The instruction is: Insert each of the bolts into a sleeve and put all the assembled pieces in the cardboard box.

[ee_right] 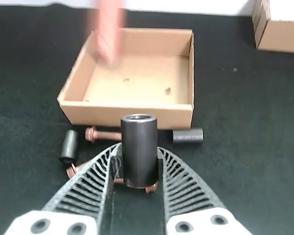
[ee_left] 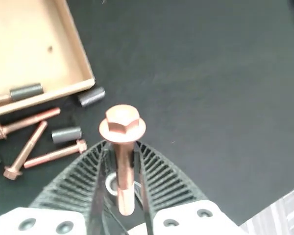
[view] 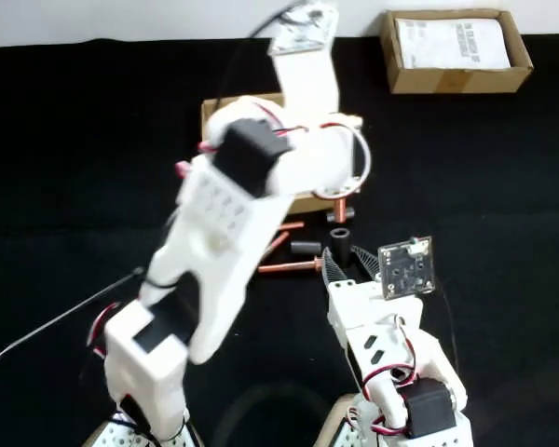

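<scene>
The left tool (ee_left: 121,147) is clamped on a bolt (ee_left: 122,126). The shank is pinched between its two fingers, the long axis runs along them, and the hex head points out past the tips. Beyond the tips and off to one side, a corner of the box (ee_left: 81,58) sits on the worktop (ee_left: 210,73). Inside it lies an assembled piece (ee_left: 25,91), a dark sleeve with copper shank showing at one end. Between this tool and the box, three loose bolts (ee_left: 27,122) (ee_left: 24,149) (ee_left: 54,154) and three loose sleeves (ee_left: 91,96) (ee_left: 66,134) lie flat. The right tool (ee_right: 138,161) grips a sleeve (ee_right: 138,142), whose axis also runs along the fingers, with its open bore facing away from the tool. Straight ahead of it is the box (ee_right: 127,110), with more loose parts lying flat between them. From above, the right tool (view: 347,264) sits just short of those parts, and a second box (view: 456,51) stands well beyond it.
</scene>
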Action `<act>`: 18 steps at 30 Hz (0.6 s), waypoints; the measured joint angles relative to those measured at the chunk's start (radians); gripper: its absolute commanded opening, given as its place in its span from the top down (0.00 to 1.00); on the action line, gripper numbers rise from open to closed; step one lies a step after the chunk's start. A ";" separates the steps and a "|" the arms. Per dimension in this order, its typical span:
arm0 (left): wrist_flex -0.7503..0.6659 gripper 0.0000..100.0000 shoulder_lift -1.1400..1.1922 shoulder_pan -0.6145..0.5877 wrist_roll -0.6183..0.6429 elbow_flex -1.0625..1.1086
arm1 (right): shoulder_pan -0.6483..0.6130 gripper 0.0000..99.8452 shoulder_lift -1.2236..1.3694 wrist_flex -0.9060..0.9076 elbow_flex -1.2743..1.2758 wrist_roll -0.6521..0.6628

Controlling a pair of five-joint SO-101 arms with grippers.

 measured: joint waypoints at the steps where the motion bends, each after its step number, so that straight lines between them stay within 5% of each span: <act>1: 0.000 0.99 -0.037 0.000 -0.015 0.005 | 0.000 0.99 0.000 0.000 0.003 0.000; 11: -0.011 0.99 -0.446 -0.075 -0.057 0.428 | 0.000 0.99 0.000 0.000 0.011 0.000; 18: -0.333 0.99 -0.612 -0.161 -0.055 0.879 | 0.000 0.99 0.000 0.000 0.011 0.000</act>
